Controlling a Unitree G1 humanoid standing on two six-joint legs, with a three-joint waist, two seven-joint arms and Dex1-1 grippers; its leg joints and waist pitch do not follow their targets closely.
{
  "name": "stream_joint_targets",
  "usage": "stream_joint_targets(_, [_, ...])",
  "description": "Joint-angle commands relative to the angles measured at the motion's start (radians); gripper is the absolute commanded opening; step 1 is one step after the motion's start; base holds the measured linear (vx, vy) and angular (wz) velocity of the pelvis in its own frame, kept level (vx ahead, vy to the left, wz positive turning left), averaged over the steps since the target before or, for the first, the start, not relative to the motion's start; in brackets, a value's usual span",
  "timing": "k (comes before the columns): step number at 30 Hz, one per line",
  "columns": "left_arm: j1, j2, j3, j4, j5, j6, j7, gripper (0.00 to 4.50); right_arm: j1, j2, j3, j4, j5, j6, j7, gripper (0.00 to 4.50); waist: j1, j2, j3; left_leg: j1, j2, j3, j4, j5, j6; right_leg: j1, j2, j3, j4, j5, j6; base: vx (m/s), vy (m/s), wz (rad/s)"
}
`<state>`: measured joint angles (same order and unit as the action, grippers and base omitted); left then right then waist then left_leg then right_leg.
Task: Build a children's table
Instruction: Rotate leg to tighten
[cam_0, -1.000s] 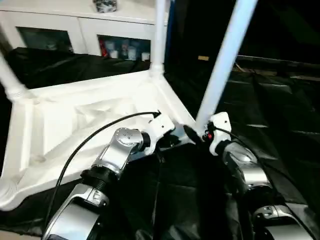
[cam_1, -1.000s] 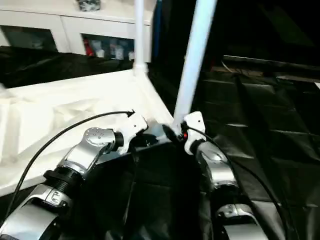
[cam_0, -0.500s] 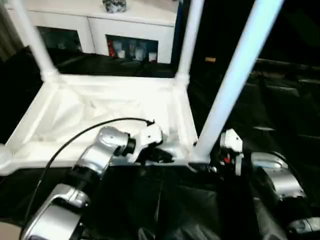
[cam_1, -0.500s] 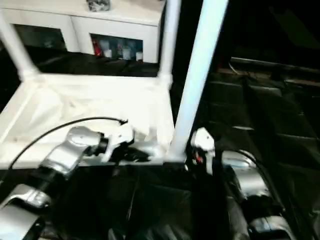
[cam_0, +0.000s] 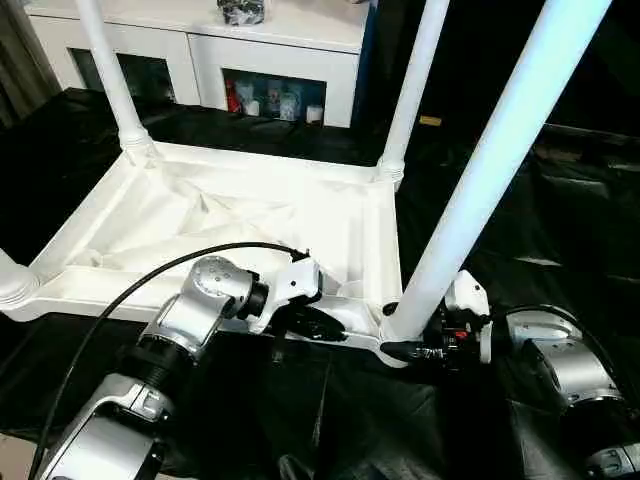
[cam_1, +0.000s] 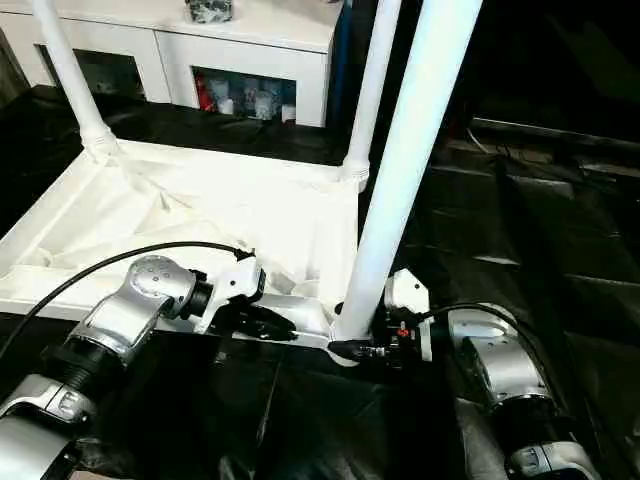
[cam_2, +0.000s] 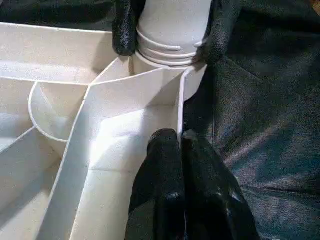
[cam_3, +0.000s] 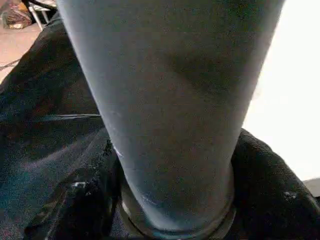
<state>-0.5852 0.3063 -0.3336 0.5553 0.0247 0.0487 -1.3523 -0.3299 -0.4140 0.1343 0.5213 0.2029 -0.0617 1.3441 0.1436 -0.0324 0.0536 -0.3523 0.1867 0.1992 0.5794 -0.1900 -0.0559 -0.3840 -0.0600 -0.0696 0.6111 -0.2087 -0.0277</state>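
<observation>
While the white table top (cam_0: 230, 235) lies upside down on the black sheet (cam_0: 560, 210), ribs up, the left end effector (cam_0: 318, 322) pinches the top's near rim wall, black fingers (cam_2: 172, 170) pressed together on the thin plastic close to the near right corner socket. Four legs stand upright here: far left leg (cam_0: 110, 75), far right leg, near left leg and the big near right leg (cam_0: 490, 170). Over on the right, the right end effector (cam_0: 415, 350) clamps the base of that near leg at its socket. A white cabinet (cam_0: 240, 60) sits behind.
</observation>
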Motion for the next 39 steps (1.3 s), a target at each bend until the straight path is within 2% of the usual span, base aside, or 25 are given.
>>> stream_joint_targets(1, [-0.010,-0.033,0.014,-0.032,-0.009,-0.001,0.079,0.00,0.033,0.052,0.067,-0.008,-0.010,0.018,-0.001,2.69,-0.005,0.007,-0.060,0.009,0.065,-0.028,-0.062,-0.153,0.071,0.044,-0.099,0.056,-0.069,-0.097,-0.238,0.000,0.000,0.00])
stream_joint_targets(2, [-0.015,-0.047,0.021,-0.022,-0.001,0.004,0.117,0.00,0.035,0.071,0.046,-0.002,-0.015,0.009,-0.063,2.69,-0.007,0.002,-0.058,0.009,0.066,-0.028,-0.063,-0.162,0.067,0.042,-0.100,0.056,-0.071,-0.115,-0.235,0.000,0.000,0.00])
stream_joint_targets(3, [-0.015,-0.047,0.021,-0.022,-0.001,0.004,0.117,0.00,0.035,0.071,0.046,-0.002,-0.015,0.009,-0.063,2.68,-0.008,0.003,-0.056,0.009,0.065,-0.028,-0.064,-0.171,0.063,0.042,-0.101,0.056,-0.074,-0.134,-0.231,0.000,0.000,0.00])
stream_joint_targets(4, [-0.023,-0.066,0.026,-0.010,0.003,0.008,0.158,0.00,0.031,0.100,0.023,0.013,-0.028,0.004,-0.155,2.68,-0.011,0.005,-0.053,0.012,0.064,-0.029,-0.068,-0.203,0.052,0.040,-0.102,0.056,-0.081,-0.195,-0.220,0.000,0.000,0.00])
stream_joint_targets(5, [-0.023,-0.066,0.026,-0.010,0.003,0.008,0.159,0.00,0.031,0.100,0.022,0.013,-0.028,0.004,-0.155,2.68,-0.015,0.000,-0.052,0.015,0.063,-0.031,-0.070,-0.224,0.037,0.038,-0.104,0.057,-0.086,-0.249,-0.207,0.000,0.000,0.00])
stream_joint_targets(6, [-0.028,-0.078,0.029,-0.005,0.007,0.012,0.181,0.00,0.024,0.120,0.006,0.030,-0.038,-0.021,-0.215,2.67,-0.017,0.000,-0.052,0.014,0.062,-0.032,-0.071,-0.230,0.032,0.039,-0.106,0.057,-0.089,-0.273,-0.200,0.000,0.000,0.00])
stream_joint_targets(7, [-0.040,-0.104,0.031,0.009,0.019,0.022,0.233,0.00,0.011,0.163,-0.029,0.058,-0.045,-0.051,-0.324,2.67,-0.024,0.002,-0.051,0.014,0.063,-0.034,-0.073,-0.239,0.017,0.035,-0.109,0.059,-0.093,-0.306,-0.189,0.000,0.000,0.00])
stream_joint_targets(9, [-0.048,-0.128,0.028,0.018,0.033,0.040,0.276,0.00,-0.008,0.197,-0.057,0.090,-0.049,-0.040,-0.424,2.67,-0.036,0.001,-0.050,0.014,0.061,-0.038,-0.076,-0.255,0.006,0.035,-0.108,0.057,-0.097,-0.342,-0.178,0.000,0.000,0.00])
stream_joint_targets(10, [-0.052,-0.146,0.025,0.021,0.043,0.053,0.307,0.00,-0.020,0.218,-0.068,0.111,-0.060,-0.039,-0.485,2.67,-0.042,-0.005,-0.050,0.011,0.059,-0.038,-0.076,-0.251,0.009,0.037,-0.105,0.057,-0.097,-0.348,-0.170,0.000,0.000,0.00])
stream_joint_targets(12, [-0.061,-0.185,0.024,0.023,0.059,0.084,0.371,0.00,-0.045,0.256,-0.084,0.157,-0.090,-0.038,-0.620,2.66,-0.048,-0.002,-0.052,0.012,0.061,-0.037,-0.075,-0.239,0.010,0.034,-0.107,0.059,-0.094,-0.328,-0.178,0.000,0.000,0.00])
stream_joint_targets(14, [-0.069,-0.221,0.028,0.027,0.065,0.105,0.427,0.00,-0.075,0.283,-0.087,0.203,-0.130,-0.030,-0.750,2.66,-0.057,-0.003,-0.053,0.010,0.057,-0.035,-0.072,-0.214,0.011,0.035,-0.105,0.059,-0.092,-0.289,-0.187,0.000,0.000,0.00])
stream_joint_targets(16, [-0.076,-0.250,0.029,0.036,0.072,0.107,0.474,0.00,-0.099,0.311,-0.093,0.234,-0.140,-0.033,-0.811,2.66,-0.059,-0.004,-0.055,0.005,0.055,-0.034,-0.069,-0.191,0.019,0.038,-0.104,0.059,-0.088,-0.255,-0.191,0.000,0.000,0.00])
stream_joint_targets(17, [-0.077,-0.256,0.027,0.039,0.076,0.105,0.483,0.00,-0.106,0.318,-0.094,0.243,-0.143,-0.038,-0.823,3.01,-0.056,-0.004,-0.057,0.006,0.055,-0.032,-0.066,-0.176,0.031,0.039,-0.104,0.060,-0.087,-0.226,-0.191,0.000,0.000,0.00])
stream_joint_targets(19, [-0.074,-0.265,0.023,0.039,0.080,0.095,0.482,0.00,-0.121,0.333,-0.100,0.260,-0.150,-0.054,-0.852,3.36,-0.055,-0.003,-0.060,0.004,0.056,-0.031,-0.065,-0.139,0.046,0.040,-0.100,0.060,-0.077,-0.150,-0.203,0.000,0.000,0.00])
stream_joint_targets(21, [-0.070,-0.264,0.018,0.036,0.082,0.085,0.468,0.00,-0.126,0.344,-0.105,0.262,-0.142,-0.057,-0.853,3.47,-0.055,-0.003,-0.063,0.004,0.055,-0.028,-0.062,-0.111,0.058,0.042,-0.098,0.060,-0.068,-0.074,-0.221,0.000,0.000,0.00])
stream_joint_targets(22, [-0.067,-0.260,0.013,0.031,0.083,0.079,0.457,0.00,-0.126,0.345,-0.104,0.258,-0.140,-0.058,-0.850,3.71,-0.054,-0.004,-0.062,0.004,0.056,-0.028,-0.062,-0.103,0.069,0.044,-0.098,0.060,-0.065,-0.047,-0.230,0.000,0.000,0.00])
stream_joint_targets(23, [-0.064,-0.256,0.009,0.025,0.083,0.073,0.448,0.00,-0.127,0.347,-0.102,0.256,-0.141,-0.061,-0.851,3.71,-0.054,-0.001,-0.061,0.006,0.056,-0.026,-0.061,-0.110,0.075,0.042,-0.099,0.060,-0.067,-0.047,-0.235,0.000,0.000,0.00])
stream_joint_targets(27, [-0.043,-0.194,-0.017,0.000,0.066,0.020,0.328,0.00,-0.110,0.293,-0.082,0.214,-0.123,-0.060,-0.736,3.97,-0.054,-0.003,-0.058,0.007,0.057,-0.027,-0.063,-0.141,0.074,0.043,-0.101,0.061,-0.074,-0.103,-0.225,0.000,0.000,0.00])
stream_joint_targets(28, [-0.043,-0.194,-0.017,0.000,0.066,0.020,0.328,0.00,-0.110,0.293,-0.082,0.214,-0.123,-0.060,-0.736,3.97,-0.052,-0.008,-0.057,0.003,0.057,-0.028,-0.064,-0.148,0.076,0.046,-0.102,0.061,-0.074,-0.124,-0.217,0.000,0.000,0.00])
stream_joint_targets(30, [-0.036,-0.171,-0.032,-0.008,0.071,0.013,0.291,0.00,-0.101,0.268,-0.073,0.204,-0.118,-0.055,-0.672,3.97,-0.054,-0.005,-0.056,0.005,0.060,-0.028,-0.065,-0.153,0.074,0.043,-0.102,0.062,-0.075,-0.131,-0.213,0.000,0.000,0.00])
stream_joint_targets(31, [-0.035,-0.153,-0.034,-0.009,0.074,0.003,0.275,0.00,-0.088,0.242,-0.059,0.182,-0.104,-0.048,-0.584,3.97,-0.055,-0.012,-0.057,0.005,0.059,-0.028,-0.065,-0.152,0.074,0.044,-0.100,0.060,-0.074,-0.127,-0.215,0.000,0.000,0.00])
stream_joint_targets(32, [-0.035,-0.141,-0.031,-0.008,0.073,0.000,0.266,0.00,-0.076,0.218,-0.045,0.159,-0.089,-0.041,-0.506,3.97,-0.051,-0.009,-0.057,0.004,0.058,-0.028,-0.062,-0.152,0.082,0.048,-0.101,0.060,-0.073,-0.121,-0.218,0.000,0.000,0.00])
stream_joint_targets(35, [-0.039,-0.101,-0.028,-0.007,0.065,-0.015,0.212,0.00,-0.051,0.152,0.004,0.112,-0.059,-0.026,-0.302,3.97,-0.047,-0.008,-0.055,0.005,0.060,-0.026,-0.062,-0.150,0.098,0.044,-0.101,0.061,-0.074,-0.110,-0.227,0.000,0.000,0.00])
stream_joint_targets(39, [-0.037,-0.080,-0.024,-0.015,0.051,-0.019,0.171,0.00,-0.039,0.115,0.032,0.090,-0.050,-0.013,-0.204,3.97,-0.041,-0.008,-0.054,0.006,0.063,-0.026,-0.063,-0.161,0.086,0.043,-0.101,0.059,-0.075,-0.145,-0.227,0.000,0.000,0.00])
